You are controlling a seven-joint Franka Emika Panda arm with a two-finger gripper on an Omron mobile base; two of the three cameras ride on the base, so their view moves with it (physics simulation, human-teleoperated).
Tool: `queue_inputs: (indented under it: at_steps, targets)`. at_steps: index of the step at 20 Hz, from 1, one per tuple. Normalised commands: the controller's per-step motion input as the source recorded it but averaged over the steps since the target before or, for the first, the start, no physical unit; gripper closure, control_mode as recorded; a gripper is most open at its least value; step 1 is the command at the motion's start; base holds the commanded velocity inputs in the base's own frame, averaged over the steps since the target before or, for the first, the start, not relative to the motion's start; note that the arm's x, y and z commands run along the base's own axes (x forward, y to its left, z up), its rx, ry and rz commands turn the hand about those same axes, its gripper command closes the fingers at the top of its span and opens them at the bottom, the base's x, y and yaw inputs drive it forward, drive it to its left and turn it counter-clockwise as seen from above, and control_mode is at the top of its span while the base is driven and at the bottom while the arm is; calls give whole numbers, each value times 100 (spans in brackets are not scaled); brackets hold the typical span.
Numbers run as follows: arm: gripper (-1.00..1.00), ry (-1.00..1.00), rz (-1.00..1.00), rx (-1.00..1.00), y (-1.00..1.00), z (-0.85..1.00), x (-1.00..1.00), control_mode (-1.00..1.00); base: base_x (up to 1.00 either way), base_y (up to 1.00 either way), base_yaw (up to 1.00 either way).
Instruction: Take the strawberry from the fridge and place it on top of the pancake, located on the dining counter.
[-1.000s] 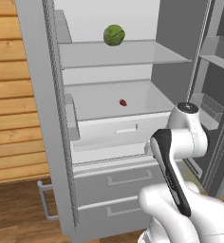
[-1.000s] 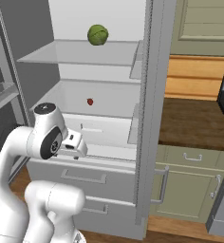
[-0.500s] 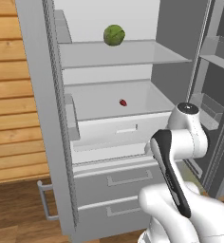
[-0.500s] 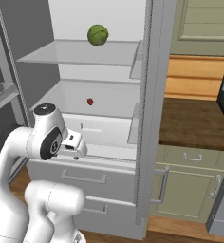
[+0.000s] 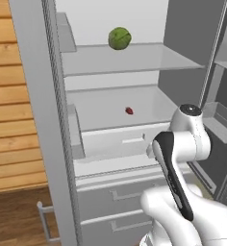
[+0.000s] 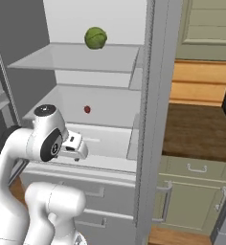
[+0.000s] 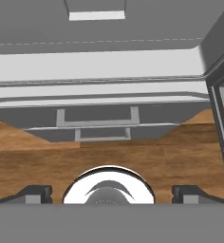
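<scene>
While tall light-grey fridge (image 5: 38, 120) stands open, tiny red oval strawberry (image 5: 129, 111) lies untouched on white middle shelf, below round green leafy ball (image 5: 119, 38) on upper shelf. White arm's two-finger gripper (image 7: 112, 193) points down at lower drawers (image 7: 97, 116) and wood floor, dark finger tips spread wide, nothing between. Task judged barely begun: reach, grasp, carry to pancake all remain.

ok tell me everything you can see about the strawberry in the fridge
The strawberry is a tiny dark-red, roughly oval berry, too small to show leaves or surface detail. It lies alone on the white middle shelf of the open fridge, near the centre, one shelf below the green leafy ball. Nothing touches it but the shelf.
</scene>
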Motion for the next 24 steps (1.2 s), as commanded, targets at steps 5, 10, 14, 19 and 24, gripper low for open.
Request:
queue_inputs:
  at_steps: [5, 10, 14, 19, 24]
  targets:
    - [-100, 0, 0, 0, 0, 0, 0, 100, 38, 22, 0]
    - [-100, 0, 0, 0, 0, 0, 0, 100, 41, 28, 0]
    - [-100, 0, 0, 0, 0, 0, 0, 100, 45, 26, 0]
    - [-100, 0, 0, 0, 0, 0, 0, 100, 52, 24, 0]
    - [-100, 0, 0, 0, 0, 0, 0, 100, 57, 24, 0]
